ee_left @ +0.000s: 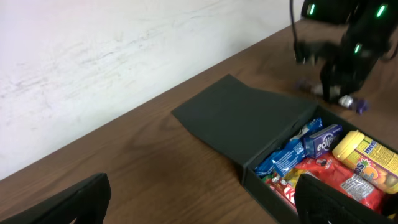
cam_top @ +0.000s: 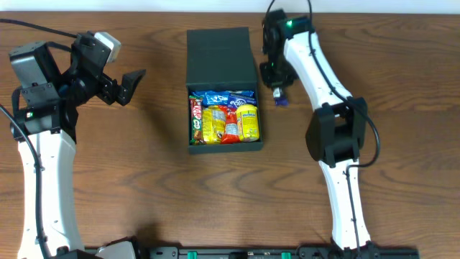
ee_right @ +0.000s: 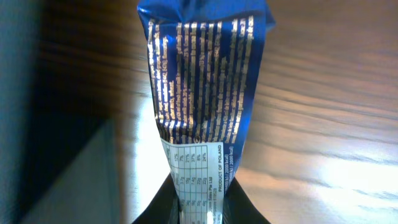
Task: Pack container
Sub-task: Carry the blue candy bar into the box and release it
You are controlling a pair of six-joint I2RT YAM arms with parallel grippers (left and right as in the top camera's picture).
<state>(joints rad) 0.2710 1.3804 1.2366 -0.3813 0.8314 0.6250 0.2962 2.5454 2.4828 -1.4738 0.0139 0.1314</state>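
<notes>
The container (cam_top: 224, 149) sits mid-table, a dark teal-black box whose flat lid (cam_top: 221, 56) lies open toward the far side. Several bright snack packets (cam_top: 224, 119) fill it. My right gripper (cam_top: 277, 88) hovers just right of the lid and is shut on one end of a blue foil snack packet (cam_top: 281, 101). In the right wrist view the blue packet (ee_right: 202, 81) stretches away from the gripper (ee_right: 202, 214) over the wood. Well left of the box, my left gripper (cam_top: 126, 85) is open with nothing between its fingers. Its view shows the container (ee_left: 261, 190), the lid (ee_left: 249, 115) and the wide-apart fingers (ee_left: 68, 202).
Brown wooden table (cam_top: 144, 180) all around. A pale wall (ee_left: 93, 56) runs along the table's far edge. The right arm (ee_left: 345, 56) stands beyond the box in the left wrist view. A dark teal surface (ee_right: 56, 180) fills the left edge of the right wrist view.
</notes>
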